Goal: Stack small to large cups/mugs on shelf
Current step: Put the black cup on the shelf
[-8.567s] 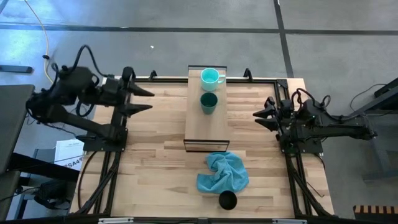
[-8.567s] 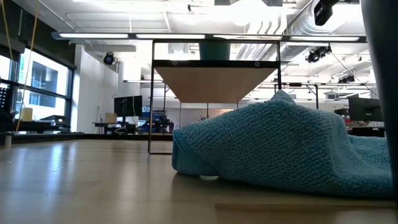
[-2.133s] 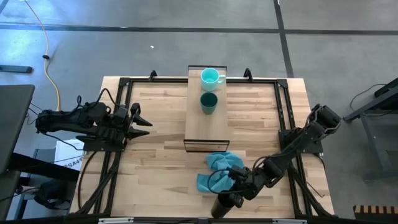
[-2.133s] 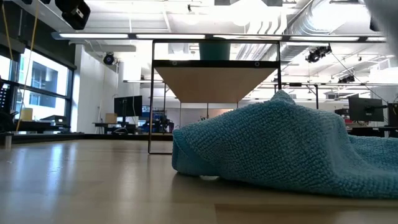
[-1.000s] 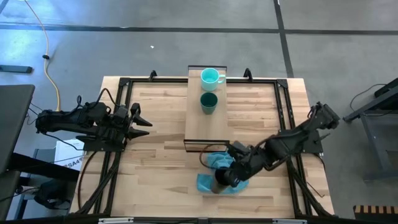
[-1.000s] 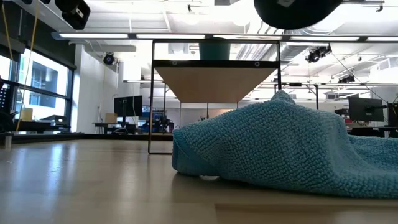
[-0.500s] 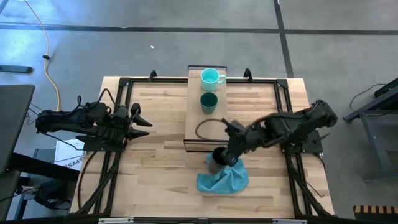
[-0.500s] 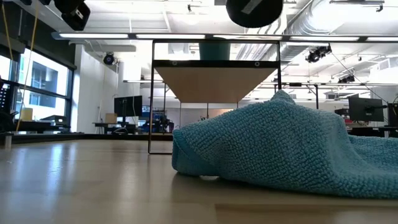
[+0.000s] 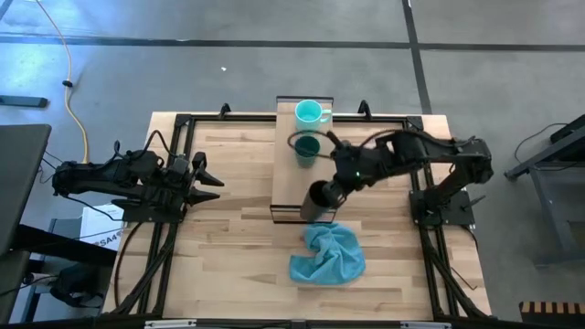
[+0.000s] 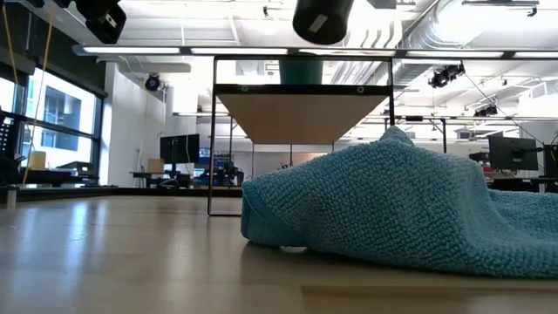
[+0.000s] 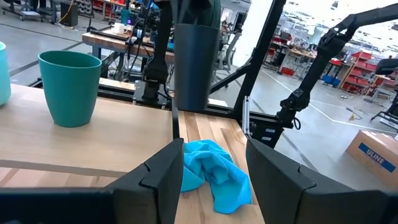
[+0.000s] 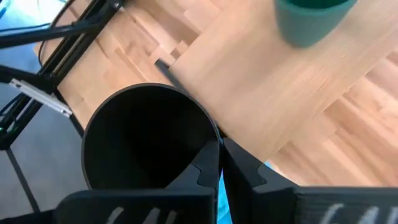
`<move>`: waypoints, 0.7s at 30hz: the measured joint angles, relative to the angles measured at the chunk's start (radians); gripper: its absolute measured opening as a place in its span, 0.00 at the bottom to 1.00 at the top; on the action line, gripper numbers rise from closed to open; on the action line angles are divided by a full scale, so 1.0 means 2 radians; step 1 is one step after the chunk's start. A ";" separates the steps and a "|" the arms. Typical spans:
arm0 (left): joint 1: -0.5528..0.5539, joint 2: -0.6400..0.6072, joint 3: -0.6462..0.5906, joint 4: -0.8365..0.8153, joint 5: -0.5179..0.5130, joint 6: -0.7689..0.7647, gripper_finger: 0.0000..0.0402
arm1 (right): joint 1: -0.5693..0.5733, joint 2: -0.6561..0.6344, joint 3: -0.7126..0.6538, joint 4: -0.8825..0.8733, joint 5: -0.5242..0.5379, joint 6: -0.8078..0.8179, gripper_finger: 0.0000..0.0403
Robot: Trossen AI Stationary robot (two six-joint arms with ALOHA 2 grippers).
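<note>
The right gripper [image 9: 331,189] is clamped on the rim of the black cup [image 9: 317,200], one finger [image 12: 208,167] inside the wall and one outside, holding it in the air over the near end of the shelf [image 9: 289,183], which runs from the table's far edge toward its middle. The green cup [image 9: 306,150] stands mid-shelf and the mug [image 9: 310,113] at the far end, so the open board near the front frame is the black cup's spot.

To do this well, bring the cup fully over the board, level it, and lower it straight down before letting go; the near frame edge lies right under it, so a short placement would tip it off.

Free room is good: the cloth [image 9: 329,253] lies below on the table toward the near edge, apart from the shelf. The left gripper [image 9: 208,173], fingers spread, waits by the left edge.
</note>
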 joint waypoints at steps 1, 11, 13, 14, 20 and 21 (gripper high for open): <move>0.000 0.000 0.000 0.000 0.000 0.000 0.41 | -0.007 0.000 0.000 0.000 -0.001 -0.003 0.00; 0.000 0.000 0.000 0.000 0.000 0.001 0.41 | -0.061 0.000 0.000 0.003 -0.020 -0.031 0.00; 0.000 0.000 0.000 0.000 0.000 0.001 0.41 | -0.069 0.000 0.000 0.010 -0.022 -0.034 0.00; 0.000 0.000 0.000 0.000 0.000 0.001 0.41 | -0.072 0.000 0.000 0.016 -0.022 -0.034 0.00; 0.000 0.000 0.000 0.000 0.000 0.002 0.41 | -0.084 0.003 0.000 0.030 -0.022 -0.034 0.00; 0.000 0.000 0.000 -0.001 0.000 0.004 0.41 | -0.084 0.006 0.000 0.029 -0.023 -0.034 0.00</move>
